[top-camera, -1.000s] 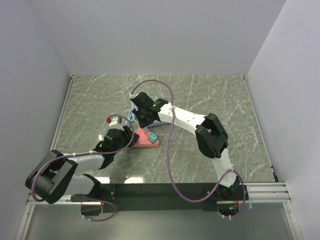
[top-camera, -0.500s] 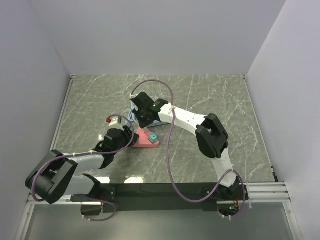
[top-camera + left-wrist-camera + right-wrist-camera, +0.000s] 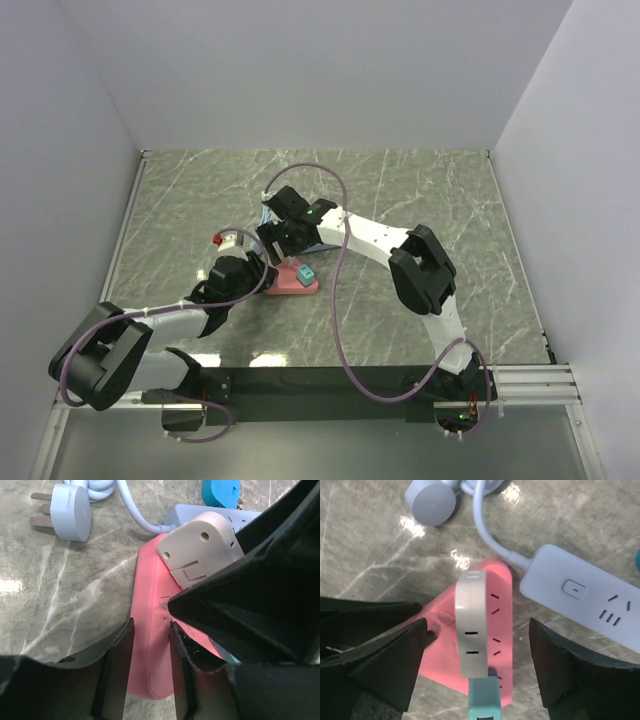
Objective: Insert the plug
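A white plug (image 3: 472, 630) stands upright on the face of the pink power strip (image 3: 440, 650), with a teal adapter (image 3: 487, 700) plugged in just below it. My right gripper (image 3: 479, 630) is open, its black fingers (image 3: 395, 665) standing wide apart on either side of the plug and touching nothing. My left gripper (image 3: 151, 625) is shut on the near end of the pink power strip (image 3: 150, 655). The white plug (image 3: 200, 545) shows above the left gripper, partly behind the right gripper's finger. From above, both grippers meet over the strip (image 3: 290, 284).
A pale grey-blue power strip (image 3: 585, 592) lies right beside the pink one, its white cable curling to a round three-pin plug (image 3: 70, 512). A blue object (image 3: 222, 491) sits behind the strips. A purple cable (image 3: 340, 270) loops over the right arm.
My right gripper has opened and let go of the white plug, which stays standing on the pink strip. The left gripper keeps its hold on the strip.
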`<control>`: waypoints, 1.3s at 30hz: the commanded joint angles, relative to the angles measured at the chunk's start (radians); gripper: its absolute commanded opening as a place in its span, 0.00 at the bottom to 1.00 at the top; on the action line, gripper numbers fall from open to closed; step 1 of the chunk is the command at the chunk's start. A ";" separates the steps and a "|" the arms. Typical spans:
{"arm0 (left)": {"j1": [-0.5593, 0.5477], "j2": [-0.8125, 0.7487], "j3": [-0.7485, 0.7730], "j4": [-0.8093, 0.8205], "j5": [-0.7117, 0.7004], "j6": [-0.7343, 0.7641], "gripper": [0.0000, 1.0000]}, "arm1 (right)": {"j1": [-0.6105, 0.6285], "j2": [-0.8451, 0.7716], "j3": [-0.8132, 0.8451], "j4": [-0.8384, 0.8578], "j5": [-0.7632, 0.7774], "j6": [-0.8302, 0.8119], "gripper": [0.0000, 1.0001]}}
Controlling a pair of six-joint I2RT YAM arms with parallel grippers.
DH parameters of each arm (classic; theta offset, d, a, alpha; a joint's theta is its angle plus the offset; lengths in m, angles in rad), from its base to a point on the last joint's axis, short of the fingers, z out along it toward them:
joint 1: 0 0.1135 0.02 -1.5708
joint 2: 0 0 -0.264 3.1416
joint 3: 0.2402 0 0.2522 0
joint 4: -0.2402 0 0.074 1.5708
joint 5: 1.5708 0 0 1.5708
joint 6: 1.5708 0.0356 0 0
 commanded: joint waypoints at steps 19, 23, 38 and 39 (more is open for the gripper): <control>-0.001 -0.203 0.123 -0.318 -0.215 0.082 0.98 | -0.324 -0.298 -0.217 0.270 0.039 -0.042 0.93; 0.005 -0.208 0.181 -0.339 -0.257 0.108 0.99 | -0.343 -0.205 -0.137 0.252 0.043 -0.060 0.93; 0.028 -0.059 0.350 -0.289 -0.235 0.186 0.99 | -0.334 0.104 0.176 0.085 0.131 -0.004 0.91; 0.029 -0.053 0.350 -0.286 -0.231 0.186 0.99 | -0.329 0.108 0.168 0.086 0.128 -0.002 0.91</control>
